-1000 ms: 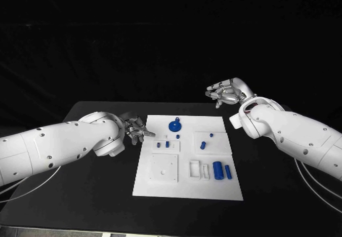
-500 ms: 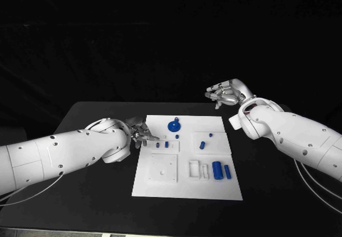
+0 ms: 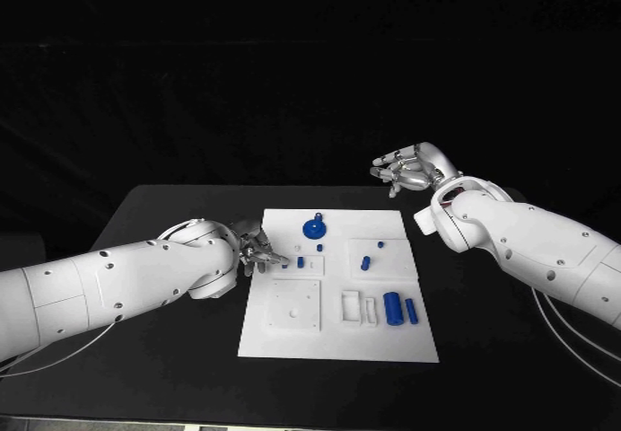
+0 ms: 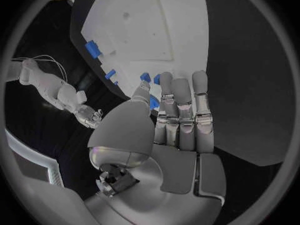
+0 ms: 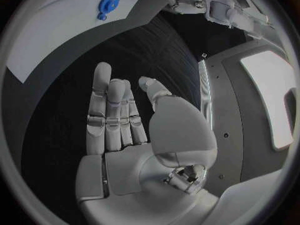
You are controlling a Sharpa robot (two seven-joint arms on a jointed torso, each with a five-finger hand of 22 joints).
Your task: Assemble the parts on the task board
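Note:
The white task board (image 3: 295, 334) lies in the middle of the black table. A blue gear (image 3: 316, 229) stands near its far edge, and small blue parts (image 3: 301, 263) lie at its left side. A small blue peg (image 3: 368, 263) sits toward the right, and a blue cylinder (image 3: 393, 306) and a thinner one (image 3: 415, 312) lie nearer the front. My left hand (image 3: 257, 249) hovers at the board's left edge, fingers straight, holding nothing; in the left wrist view its fingertips (image 4: 181, 85) reach the small blue parts (image 4: 145, 77). My right hand (image 3: 407, 171) is raised beyond the board's far right corner, open and holding nothing.
Black table (image 3: 155, 359) surrounds the board on all sides. In the right wrist view my right hand (image 5: 125, 120) stays apart from the board (image 5: 56, 30), and the gear (image 5: 109, 4) stands on it. My left forearm (image 3: 117, 283) crosses the table's left side.
My left hand has crept down and right, closer to the small blue parts at the board's left edge, and its forearm has sunk lower. The right hand has stayed put.

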